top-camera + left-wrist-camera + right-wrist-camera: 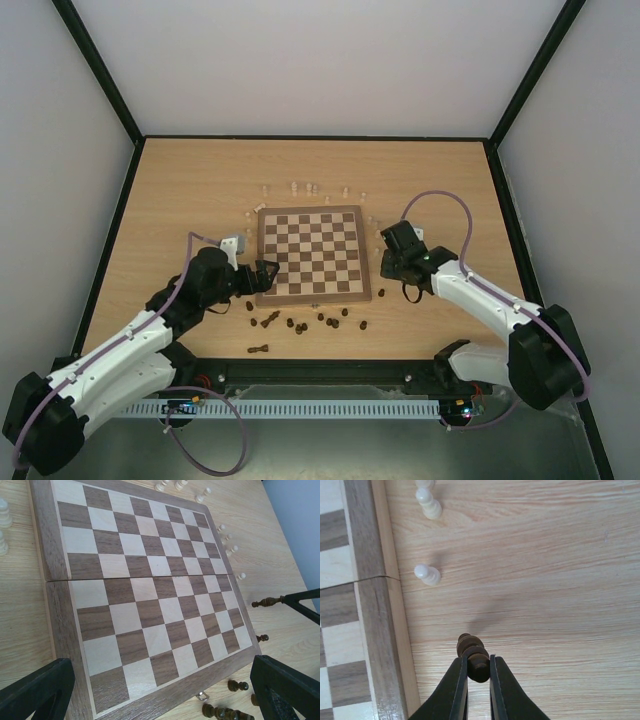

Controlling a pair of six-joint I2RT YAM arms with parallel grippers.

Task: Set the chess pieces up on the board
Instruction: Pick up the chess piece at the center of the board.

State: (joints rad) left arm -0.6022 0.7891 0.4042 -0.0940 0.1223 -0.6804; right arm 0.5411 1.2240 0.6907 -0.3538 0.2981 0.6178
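The left gripper [263,275] hovers at the board's [312,297] near-left corner with its fingers spread wide and nothing between them. From its wrist the bare checks fill the space between the two fingers. The left arm stretches low from the near-left base, up and rightward to that corner.

No piece stands on the board. Dark pieces [300,325] lie scattered on the tabletop [200,180] along the board's near edge, some of them tipped over, and pale pieces [305,188] stand in a loose row just past the far edge. Open tabletop lies on the left and right.

The right gripper [478,667] is closed on one dark piece [475,657] – pinched at one end, the rest of it poking out past the fingertips. It sits just right of the board's right border, near two pale pawns [427,575]. The right arm bends at a raised elbow near the near-right corner – the forearm reaches leftward to the board's right edge.
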